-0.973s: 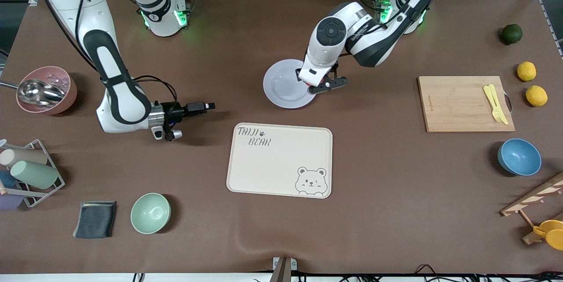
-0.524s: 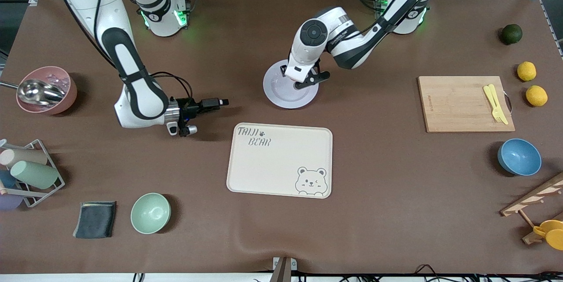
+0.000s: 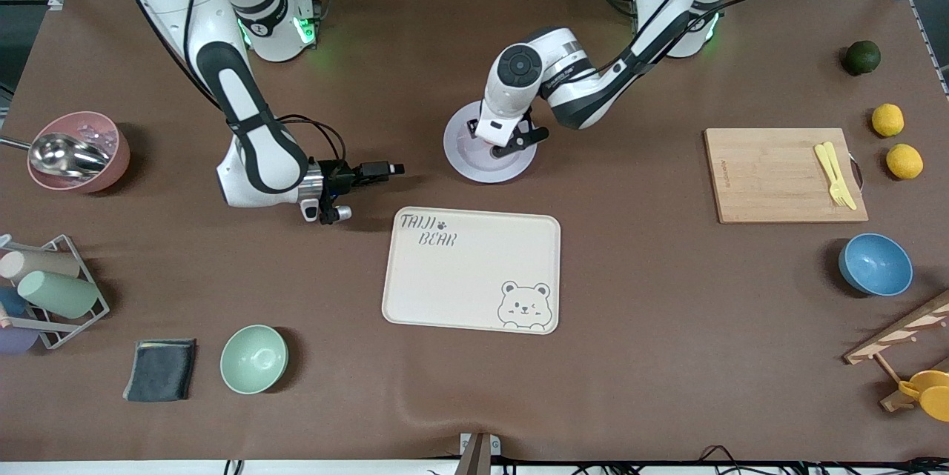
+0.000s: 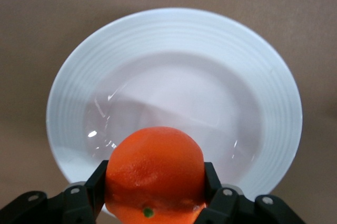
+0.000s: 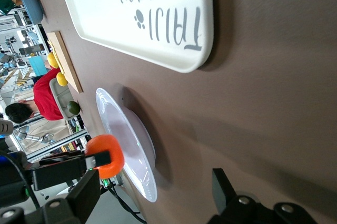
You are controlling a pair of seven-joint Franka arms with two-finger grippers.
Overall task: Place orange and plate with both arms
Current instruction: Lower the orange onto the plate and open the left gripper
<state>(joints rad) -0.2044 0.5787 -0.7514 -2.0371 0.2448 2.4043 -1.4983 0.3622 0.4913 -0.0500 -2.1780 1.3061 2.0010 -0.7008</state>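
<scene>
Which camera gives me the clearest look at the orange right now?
Left wrist view: the orange fills the foreground, clamped in the left end effector over the plate. Right wrist view shows it small, side-on. Front view hides it under the left arm.

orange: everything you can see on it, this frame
The orange is small, round, slightly flattened, with glossy red-orange skin, fine dimpling and a small green stem spot. It is clamped between the black jaws of the left gripper, which press on two of its sides. It hangs in the air over the pale plate, above the sunken centre near the rim; the right wrist view shows a gap, so it does not touch the plate. In the front view the left arm hides it.
</scene>
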